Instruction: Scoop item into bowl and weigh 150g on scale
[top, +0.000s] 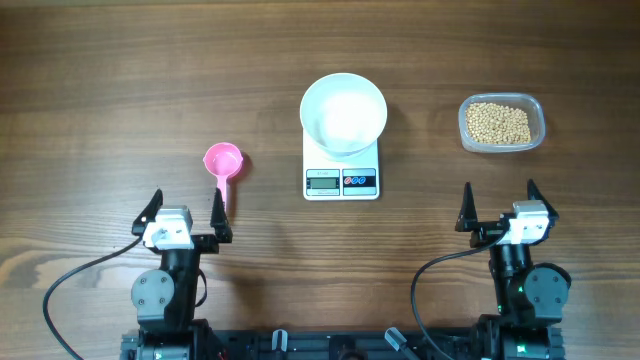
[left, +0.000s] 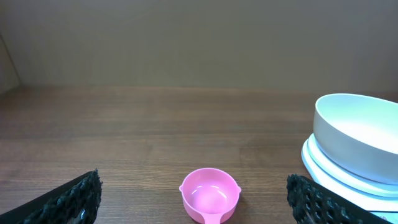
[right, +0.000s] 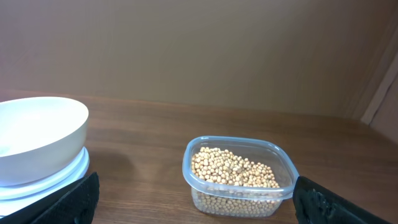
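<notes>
wooden table (top: 100, 80), left gripper (top: 186, 198) and right gripper (top: 499, 190) spread wide, empty

The left arm (top: 163, 288) and the right arm (top: 528, 285) sit folded low over their bases, well apart. The left tool (top: 187, 207) and the right tool (top: 500, 198) point straight ahead, fingers spread wide, holding nothing.

No readable text; scale (top: 341, 180) display too small to read
</notes>
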